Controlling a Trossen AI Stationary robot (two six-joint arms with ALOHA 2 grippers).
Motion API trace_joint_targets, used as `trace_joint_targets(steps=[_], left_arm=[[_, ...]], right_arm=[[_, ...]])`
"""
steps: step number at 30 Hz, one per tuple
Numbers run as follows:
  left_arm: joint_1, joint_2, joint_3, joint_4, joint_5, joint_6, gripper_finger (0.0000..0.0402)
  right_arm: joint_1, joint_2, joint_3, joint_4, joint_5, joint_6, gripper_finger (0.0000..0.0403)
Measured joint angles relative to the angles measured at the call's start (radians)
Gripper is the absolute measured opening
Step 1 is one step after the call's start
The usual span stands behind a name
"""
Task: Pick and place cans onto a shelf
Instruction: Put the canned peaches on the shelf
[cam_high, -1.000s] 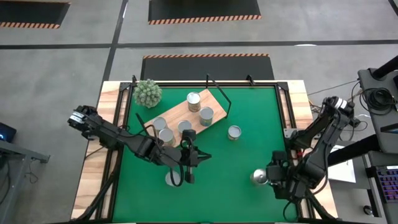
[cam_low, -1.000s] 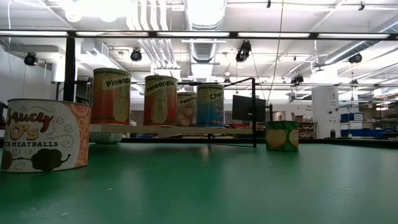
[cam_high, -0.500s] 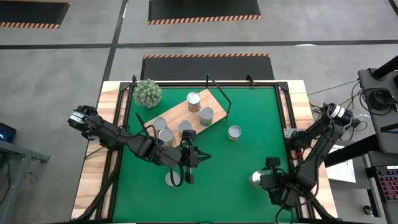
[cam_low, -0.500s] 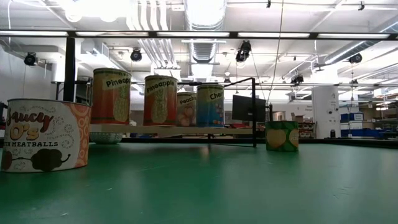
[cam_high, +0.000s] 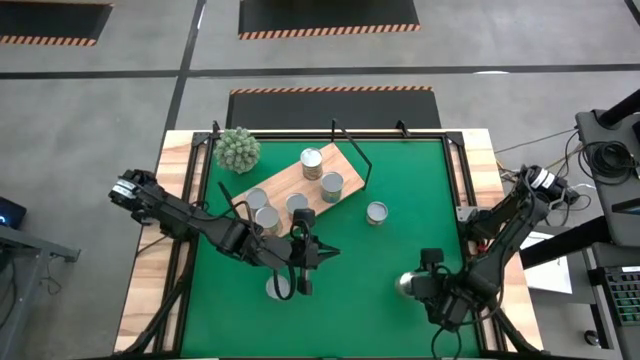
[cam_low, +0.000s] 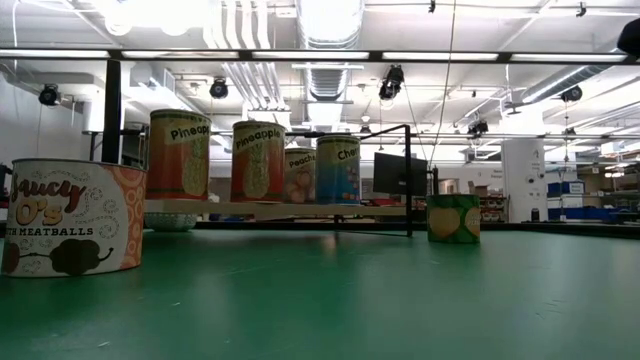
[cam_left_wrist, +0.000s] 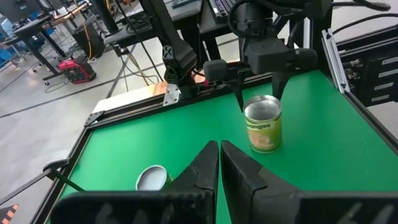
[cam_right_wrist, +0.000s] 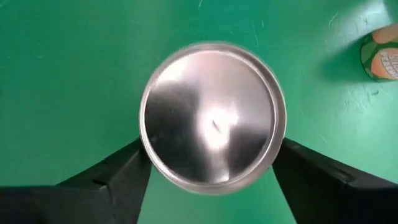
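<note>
The right jaws hang over a can standing upright on the green bench. Their two fingers sit spread on either side of the can's shiny lid, close against its rim, though whether they press on it cannot be told. The left jaws are closed together with nothing between them, high above the bench, with another can just beside them. The shelf lies beyond the left jaws, well apart from the right ones, carrying five cans. One more can stands on the bench between the shelf and the right jaws.
</note>
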Motion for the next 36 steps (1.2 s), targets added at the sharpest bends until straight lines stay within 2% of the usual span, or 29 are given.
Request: trace_joint_targets(steps=[5,13,23,26,29,36], left_arm=[[0.0,0.0,0.0,-0.006,0.001,0.037,0.0],[0.0,-0.001,0.0,-0.009,0.001,0.05,0.0],[0.0,-0.011,-0.001,-0.028,-0.002,0.055,0.0],[0.0,-0.03,-0.002,-0.042,-0.034,0.047,0.0],[0.0,-0.041,-0.002,-0.043,-0.046,0.026,0.0],[-0.003,-0.041,-0.002,-0.042,-0.046,0.017,0.0]], right_arm=[[-0.01,-0.024,0.0,0.002,0.0,-0.018,0.0257],[-0.028,-0.099,0.001,0.011,0.005,-0.021,0.0251],[-0.027,-0.137,-0.001,0.031,0.126,-0.075,0.025],[-0.028,-0.152,-0.006,0.035,0.142,-0.078,0.025],[-0.027,-0.152,-0.04,0.045,0.141,-0.045,0.025],[-0.025,-0.155,-0.204,0.231,0.18,-0.019,0.0251]])
